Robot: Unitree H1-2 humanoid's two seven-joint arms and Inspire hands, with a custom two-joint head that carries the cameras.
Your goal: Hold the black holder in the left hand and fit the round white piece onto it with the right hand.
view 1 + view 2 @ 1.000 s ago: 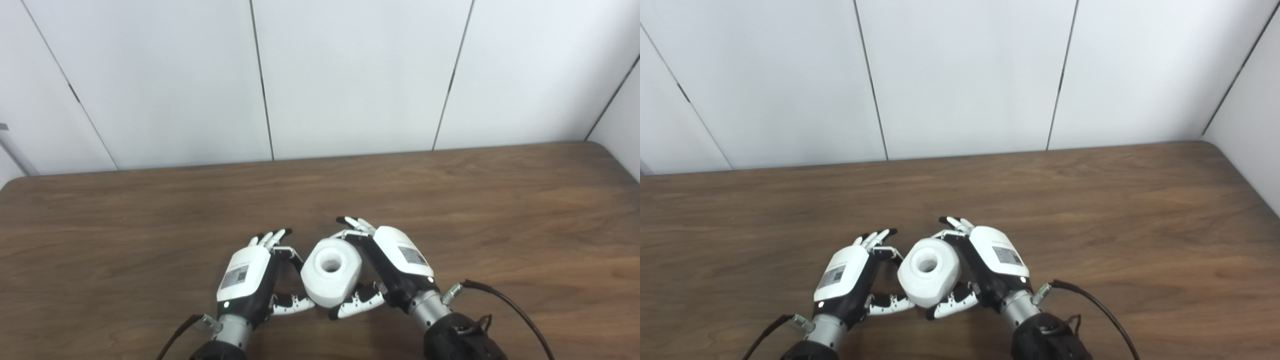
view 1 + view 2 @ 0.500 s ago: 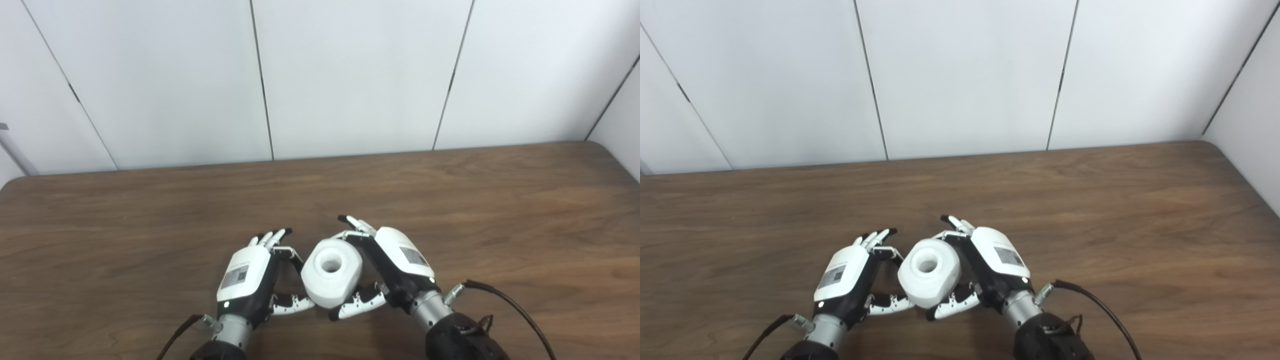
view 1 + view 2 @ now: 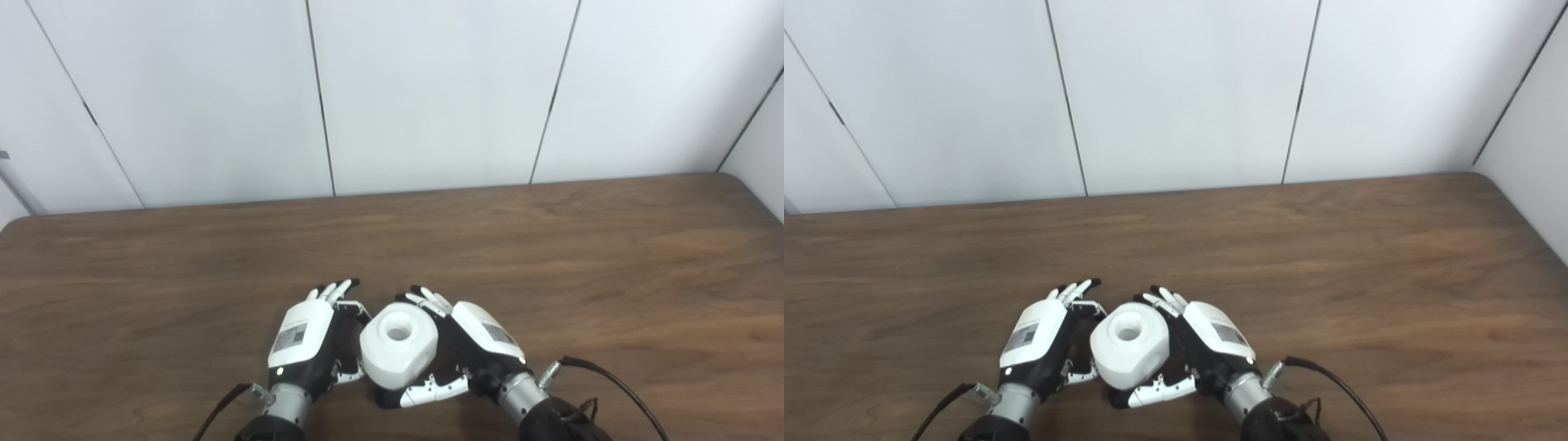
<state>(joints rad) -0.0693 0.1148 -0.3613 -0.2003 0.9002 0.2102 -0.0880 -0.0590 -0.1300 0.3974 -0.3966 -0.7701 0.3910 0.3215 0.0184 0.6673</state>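
The right hand (image 3: 474, 349) cups the round white piece (image 3: 398, 344) with the left hand (image 3: 309, 346) curled against its other side above the wooden table (image 3: 612, 257).

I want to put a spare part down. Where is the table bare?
Bare wood runs from the wall to the hands and out to both side edges of the table. It is crowded only at the near middle, where left hand and right hand flank the round white piece.

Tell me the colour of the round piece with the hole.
Plain white, no pattern; the round piece shows best in the left eye view.
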